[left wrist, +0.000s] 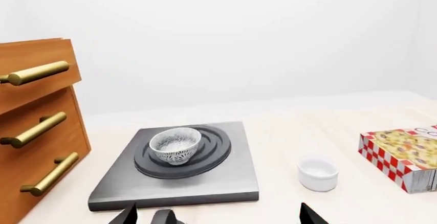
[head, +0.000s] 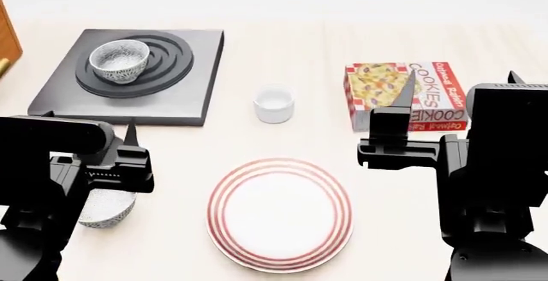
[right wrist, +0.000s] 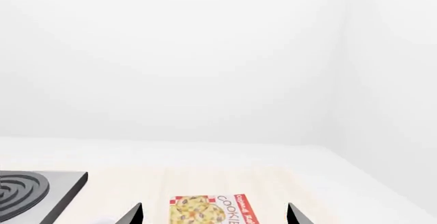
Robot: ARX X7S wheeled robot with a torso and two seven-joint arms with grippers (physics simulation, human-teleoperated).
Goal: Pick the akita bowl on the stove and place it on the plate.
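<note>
The akita bowl [left wrist: 175, 145] [head: 120, 59], white with a grey speckled pattern, sits upright on the ring burner of the dark-grey stove [left wrist: 232, 183] [head: 201, 82]. The red-ringed white plate [head: 280, 213] lies near the table's front, between my two arms. My left gripper [left wrist: 218, 216] [head: 88, 122] is open and empty, hovering just in front of the stove's near edge. Over at the right, my right gripper [right wrist: 215, 216] [head: 460, 82] is open too, held above the cookie box with nothing between its fingers.
A second patterned bowl [head: 107, 209] sits half hidden under my left arm. A plain white cup [left wrist: 318, 173] [head: 274, 106] stands between the stove and a cookie box [head: 407, 95] [right wrist: 212, 211]. A wooden drawer cabinet [left wrist: 34, 127] with brass handles stands left of the stove.
</note>
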